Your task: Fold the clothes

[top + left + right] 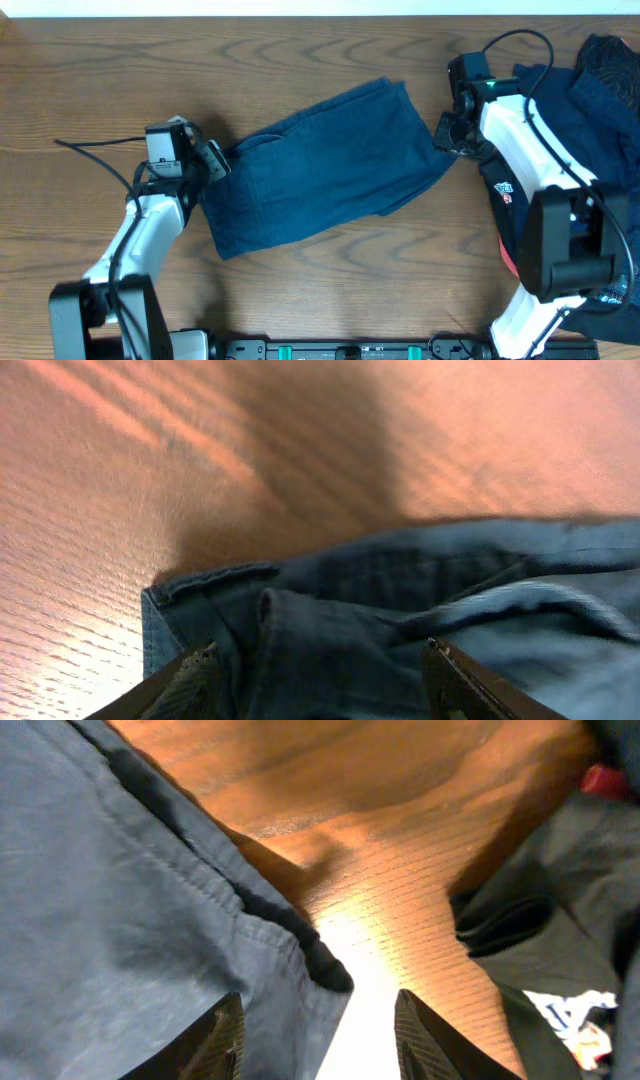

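The navy shorts [320,165] lie flat and slanted across the middle of the wooden table [300,50]. My left gripper [212,160] is at their left end, open, its fingers [320,660] straddling the hemmed cloth edge [300,610]. My right gripper [447,133] is at their right corner, open, with the cloth's corner [150,920] between its fingers [318,1020] and bare table beside it. More dark navy clothes [600,90] are piled at the right edge.
The pile of clothes [540,920] lies close to the right of my right gripper, under the right arm. A black cable [90,150] trails left of the left arm. A black rail runs along the table's front edge [340,350].
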